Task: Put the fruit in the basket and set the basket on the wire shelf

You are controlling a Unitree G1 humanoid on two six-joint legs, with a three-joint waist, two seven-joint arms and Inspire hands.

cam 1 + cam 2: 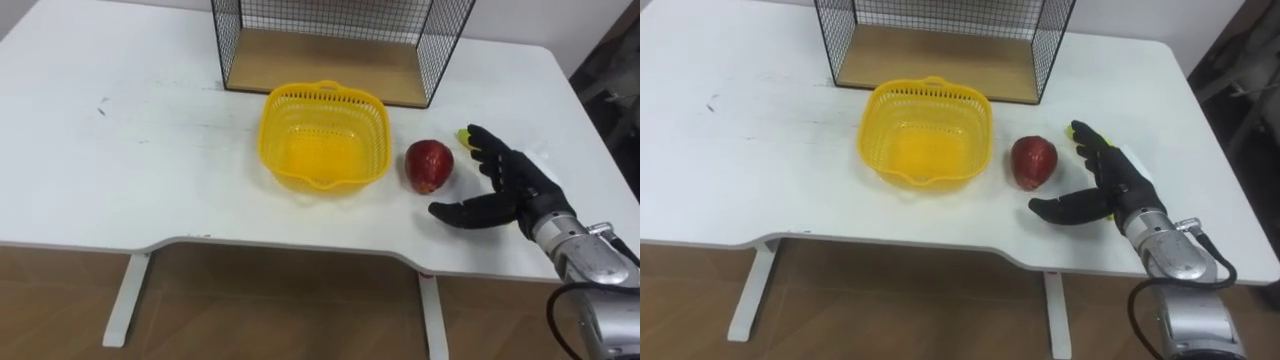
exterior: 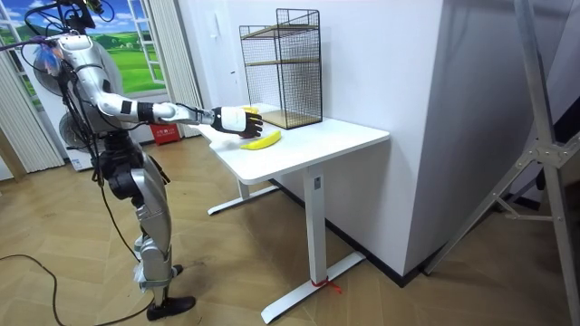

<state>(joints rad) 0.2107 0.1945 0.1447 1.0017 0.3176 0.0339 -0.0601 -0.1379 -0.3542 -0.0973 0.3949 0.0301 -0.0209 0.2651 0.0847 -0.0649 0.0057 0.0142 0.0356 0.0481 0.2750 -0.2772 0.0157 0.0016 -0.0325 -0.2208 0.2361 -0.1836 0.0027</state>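
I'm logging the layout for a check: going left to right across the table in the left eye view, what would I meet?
yellow basket → red fruit → right hand, open, with its fingers straight.

A white table [image 2: 335,136] stands on wood floor [image 2: 408,299] beside a white wall [image 2: 381,63], with a window [image 2: 145,54] behind.

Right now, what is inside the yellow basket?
Nothing: the basket is empty, its bottom in full view. The red fruit lies beside it on the table, by the open right hand.
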